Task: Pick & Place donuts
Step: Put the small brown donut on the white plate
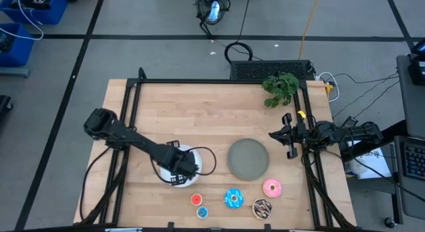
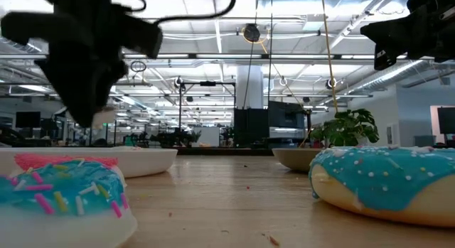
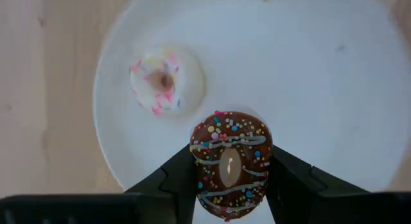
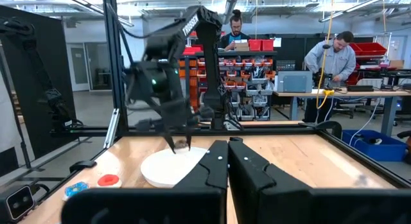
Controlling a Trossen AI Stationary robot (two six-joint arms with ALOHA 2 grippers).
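Observation:
My left gripper [image 3: 231, 162] points down over the white plate [image 1: 199, 159], shut on a tiny brown sprinkled donut [image 3: 231, 147]. A tiny whitish-pink donut [image 3: 167, 79] lies flat on that plate. Along the near edge lie a tiny red donut [image 1: 196, 199], a tiny blue donut [image 1: 202, 212], a larger blue donut [image 1: 234, 198], a larger brown sprinkled donut [image 1: 262, 207] and a larger pink donut [image 1: 272, 187]. My right gripper [image 4: 228, 156] waits shut and level at the table's right side, touching nothing. My left gripper pinches the tiny brown donut by two opposite sides of its outer rim [image 3: 198, 167], one finger [image 3: 170, 182] on each side. The fingers come from above, pointing down. The donut lies level, its sprinkled face up, over the white plate; whether it touches the plate I cannot tell.
A round grey plate [image 1: 249, 157] sits right of the white plate. A green plant [image 1: 280, 88] stands at the far right corner, beside a black frame [image 1: 219, 81] that runs round the table. People work in the room beyond the table.

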